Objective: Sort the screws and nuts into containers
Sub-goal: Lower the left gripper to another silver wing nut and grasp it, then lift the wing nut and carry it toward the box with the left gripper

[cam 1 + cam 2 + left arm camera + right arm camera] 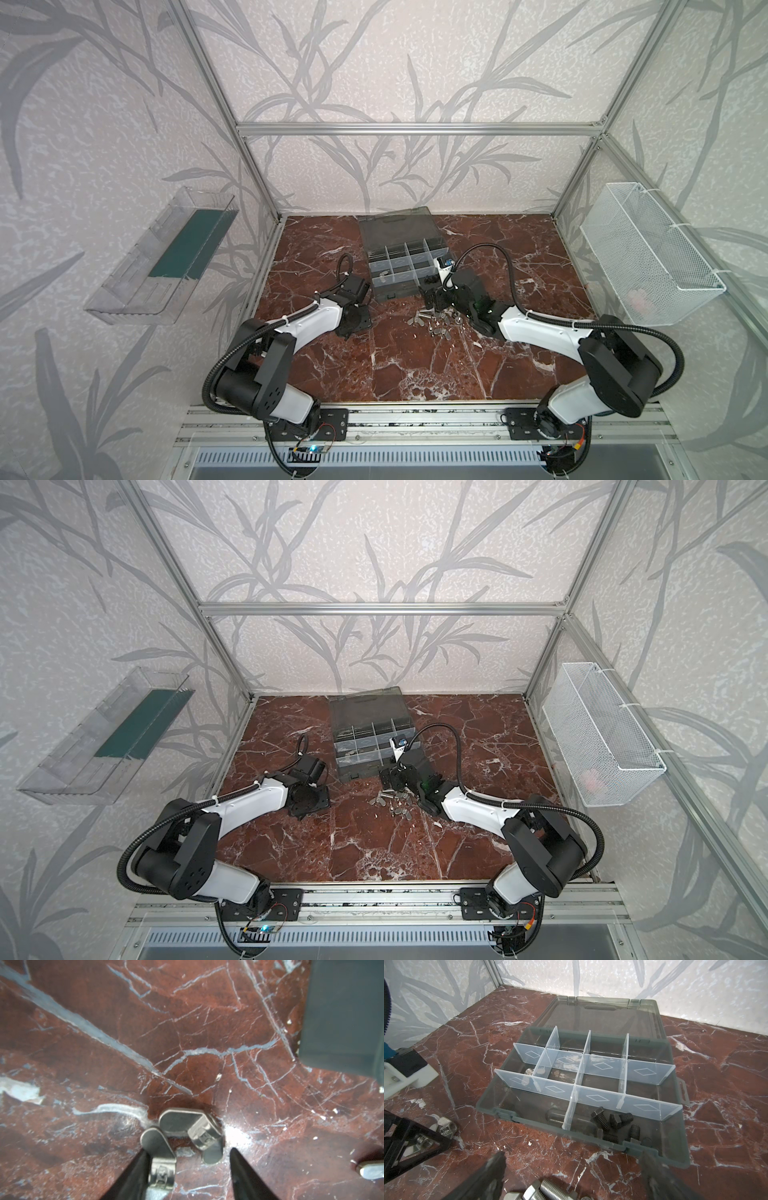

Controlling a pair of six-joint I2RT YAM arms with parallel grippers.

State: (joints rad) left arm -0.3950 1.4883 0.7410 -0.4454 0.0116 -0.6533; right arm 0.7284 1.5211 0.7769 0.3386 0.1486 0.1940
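Note:
The dark grey organizer case (399,293) (357,773) (529,1124) lies open, its containers parted by translucent dividers. Black bolts (612,1124) lie in its front right compartment, and a silver piece (529,1073) in a middle left one. A pile of silver screws and nuts (432,324) (392,802) sits on the marble before the case. My left gripper (190,1167) (351,324) is open and low over two wing nuts (191,1126), one of them against a finger. My right gripper (574,1167) (432,301) is open above silver bolts (542,1188).
The case's smoky lid (395,228) lies flat behind it. A clear tray (166,257) hangs on the left wall and a white mesh basket (648,257) on the right wall. Another wing nut (372,1169) lies beside my left gripper, near the case corner (342,1012).

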